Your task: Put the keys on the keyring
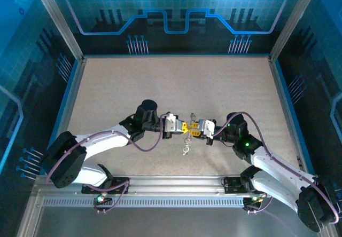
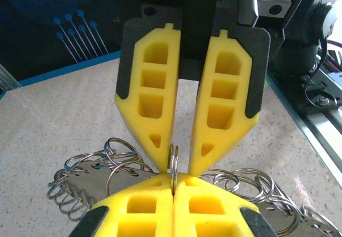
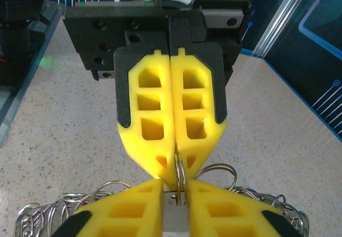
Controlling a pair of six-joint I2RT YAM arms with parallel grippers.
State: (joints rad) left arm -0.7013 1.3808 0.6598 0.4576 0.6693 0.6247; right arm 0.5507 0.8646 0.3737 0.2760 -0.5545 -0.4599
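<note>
While the jaws of the left gripper (image 2: 173, 186) pinch an upright loop of the keyring (image 2: 174, 159) above the middle of the table (image 1: 160, 87), those of the right gripper (image 3: 175, 189) stand slightly parted around it, so threading looks underway, and next the right gripper must close on that loop and the left one open.

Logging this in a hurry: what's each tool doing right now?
Left tool: closed on the split ring.
Right tool: jaws slightly apart around that ring; grip cannot be told.

The speckled beige desk (image 1: 160, 87), edged in blue, has a silvery keyring (image 1: 186, 148) tangle hanging from the grippers above it, just toward six o'clock from its centre.
</note>
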